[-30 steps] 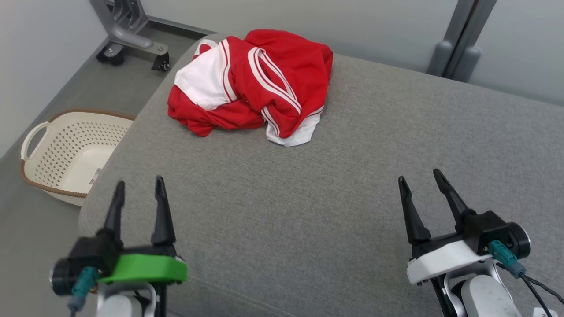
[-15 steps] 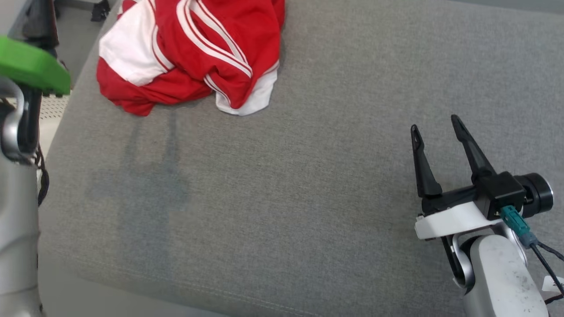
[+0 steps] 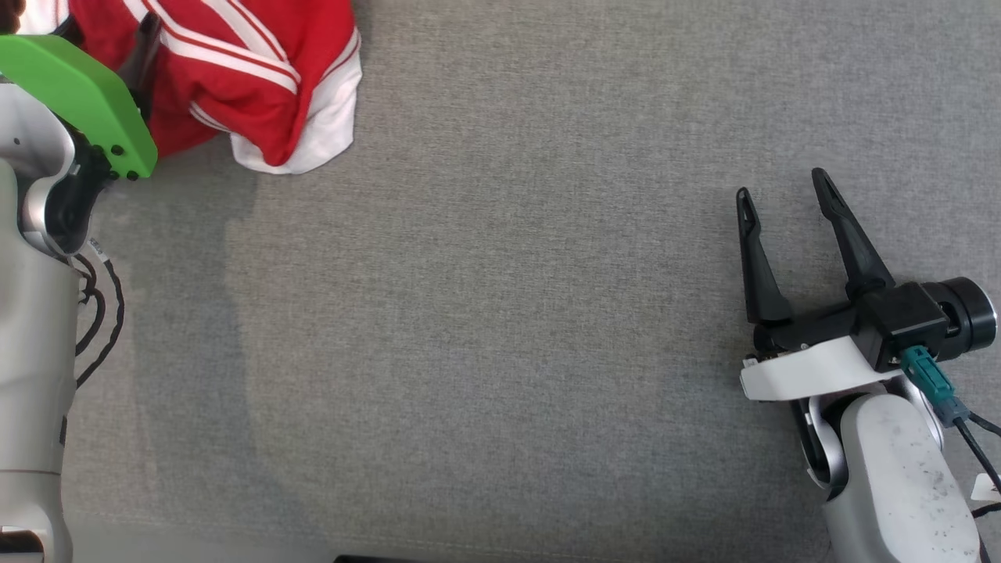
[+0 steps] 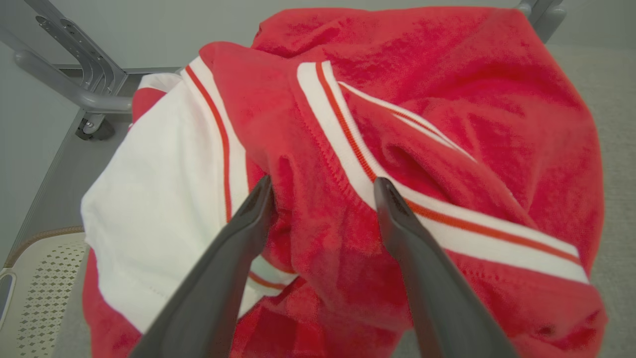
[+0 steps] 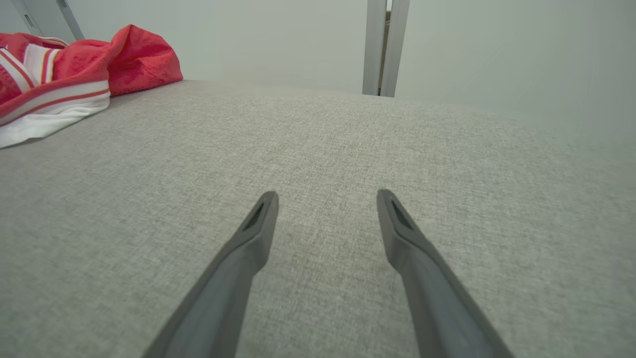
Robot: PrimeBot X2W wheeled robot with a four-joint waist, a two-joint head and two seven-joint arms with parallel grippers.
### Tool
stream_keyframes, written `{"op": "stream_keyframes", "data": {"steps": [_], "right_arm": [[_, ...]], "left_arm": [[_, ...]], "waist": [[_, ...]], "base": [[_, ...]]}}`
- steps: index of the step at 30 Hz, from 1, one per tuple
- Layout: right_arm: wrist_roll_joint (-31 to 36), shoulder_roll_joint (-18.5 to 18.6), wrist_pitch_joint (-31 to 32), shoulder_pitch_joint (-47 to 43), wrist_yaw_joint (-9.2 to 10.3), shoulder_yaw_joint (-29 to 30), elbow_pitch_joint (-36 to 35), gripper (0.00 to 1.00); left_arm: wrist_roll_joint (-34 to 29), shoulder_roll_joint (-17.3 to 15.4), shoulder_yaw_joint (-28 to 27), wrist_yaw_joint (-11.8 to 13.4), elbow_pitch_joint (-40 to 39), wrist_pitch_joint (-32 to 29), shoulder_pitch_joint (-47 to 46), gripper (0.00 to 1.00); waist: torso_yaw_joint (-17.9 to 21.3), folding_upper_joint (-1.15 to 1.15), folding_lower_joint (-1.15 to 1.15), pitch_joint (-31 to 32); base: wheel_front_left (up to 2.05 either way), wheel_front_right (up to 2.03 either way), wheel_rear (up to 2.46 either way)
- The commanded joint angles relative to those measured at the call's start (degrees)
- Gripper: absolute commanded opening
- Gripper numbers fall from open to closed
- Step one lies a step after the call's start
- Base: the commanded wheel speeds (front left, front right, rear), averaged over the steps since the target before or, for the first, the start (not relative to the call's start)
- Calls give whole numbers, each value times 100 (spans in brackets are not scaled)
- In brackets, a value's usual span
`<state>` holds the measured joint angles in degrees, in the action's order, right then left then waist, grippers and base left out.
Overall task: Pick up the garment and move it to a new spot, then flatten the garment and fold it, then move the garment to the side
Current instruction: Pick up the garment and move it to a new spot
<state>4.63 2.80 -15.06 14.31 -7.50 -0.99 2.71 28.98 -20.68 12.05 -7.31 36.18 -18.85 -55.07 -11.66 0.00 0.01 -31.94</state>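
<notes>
Red with white panels and stripes, the garment (image 3: 258,86) lies crumpled at the far left of the grey upholstered surface (image 3: 500,313). The left fingers (image 4: 233,248) stand spread apart right at it, a red fold between their tips, not pinched. The right fingers (image 3: 758,266) — also apart, holding nothing — are well away, down at bare fabric.

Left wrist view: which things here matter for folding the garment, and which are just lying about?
Job: red-and-white garment, left claw, grey cushion.
Lying about: perforated basket, wheeled metal frame.
</notes>
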Motion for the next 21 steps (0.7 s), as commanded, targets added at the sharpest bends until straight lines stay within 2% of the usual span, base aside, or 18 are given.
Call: {"op": "stream_keyframes", "data": {"steps": [1, 2, 3, 4, 5, 11, 21], "right_arm": [[-33, 16, -16, 33, 2, 4, 31, 100], [-49, 22, -9, 39, 2, -6, 58, 100], [-63, 22, -4, 42, 3, -19, 78, 100], [-87, 24, -4, 44, 4, -30, 108, 100], [-100, 27, -4, 35, 4, -35, 134, 100], [-210, 22, -4, -19, 4, -78, 247, 100], [-591, 18, -11, -177, 4, -154, 433, 100]], "left_arm": [[93, -120, 22, -18, 91, 13, -89, 100], [124, -144, 73, -17, 155, 15, -95, 100], [159, -148, 131, -18, 205, -17, -100, 93], [183, -156, 188, -19, 226, 19, -122, 40], [192, -180, 197, -18, 237, 97, -153, 0], [111, -363, 329, -19, 314, 541, -279, 0], [-112, -591, 648, -17, 28, 882, -574, 0]], "waist": [[269, 0, -1, -278], [271, 0, -1, -281], [272, 0, -1, -278], [270, 0, -1, -264], [266, 0, -1, -241], [238, 0, -1, 102], [348, 0, -1, 1166]], "base": [[0, 0, 0], [0, 0, 0], [0, 0, 0], [0, 0, 0], [0, 0, 0], [0, 0, 0], [0, 0, 0]]}}
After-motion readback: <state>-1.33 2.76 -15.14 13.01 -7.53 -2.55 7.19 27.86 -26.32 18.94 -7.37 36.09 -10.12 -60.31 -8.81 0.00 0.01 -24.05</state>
